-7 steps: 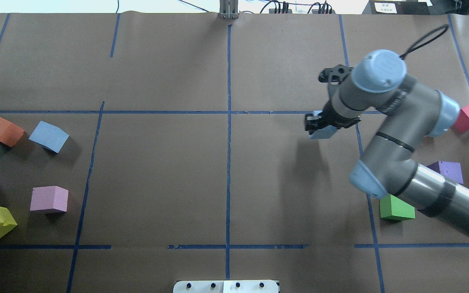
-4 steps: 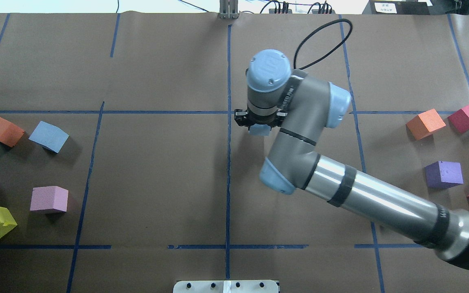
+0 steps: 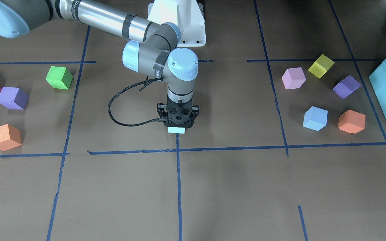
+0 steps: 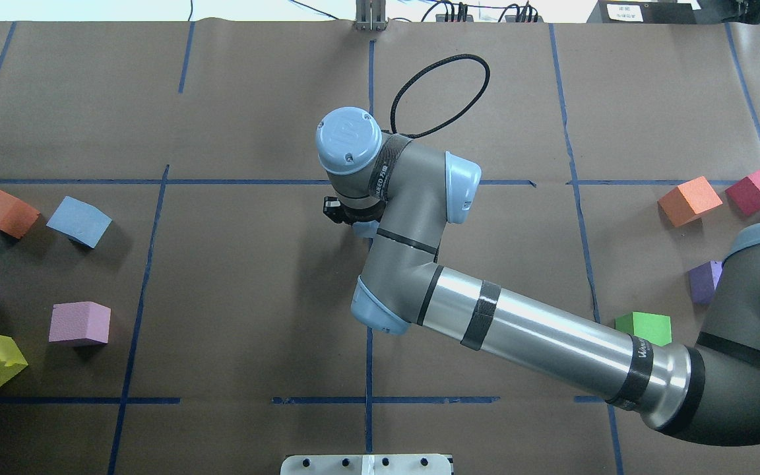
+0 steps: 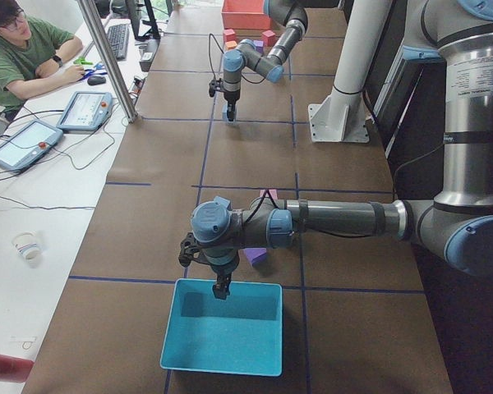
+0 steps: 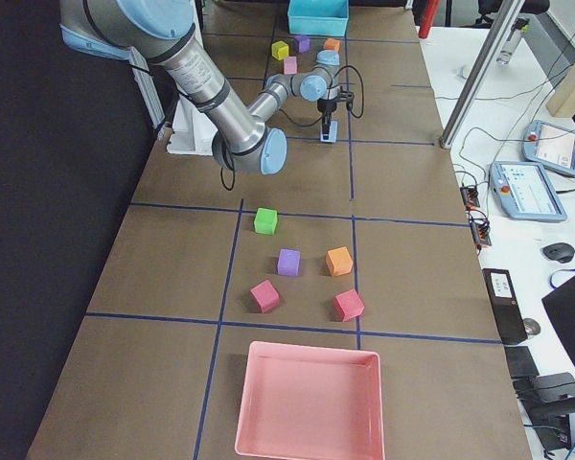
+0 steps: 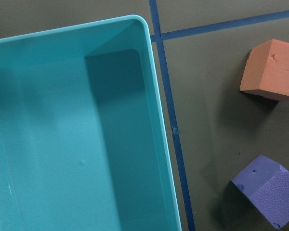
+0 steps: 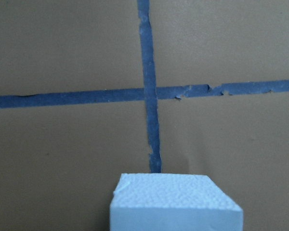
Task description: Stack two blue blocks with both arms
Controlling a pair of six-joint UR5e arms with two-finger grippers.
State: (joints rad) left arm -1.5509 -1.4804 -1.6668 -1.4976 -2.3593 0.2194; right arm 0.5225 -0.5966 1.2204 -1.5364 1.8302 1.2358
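Right arm (image 4: pixel 525 330) swung over to centre tape cross (image 8: pixel 149 94), right jaws clamped on pale cyan block (image 3: pixel 176 130), pebbly foam. Sky-blue block (image 4: pixel 79 221) hasn't budged. Left jaws: can't tell.

The desk (image 4: pixel 254 297) is covered with brown paper and marked with blue tape lines (image 4: pixel 371 72). A sky-blue block (image 4: pixel 79 221) is laid beside an orange cube (image 4: pixel 4 211), near a teal box (image 3: pixel 385 100).

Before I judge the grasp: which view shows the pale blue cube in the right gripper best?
The right wrist-mounted view: the pale blue cube sits large and close. Front-facing shows only a sliver under the right gripper; overhead, the right arm hides nearly all of it; the side views show it tiny.
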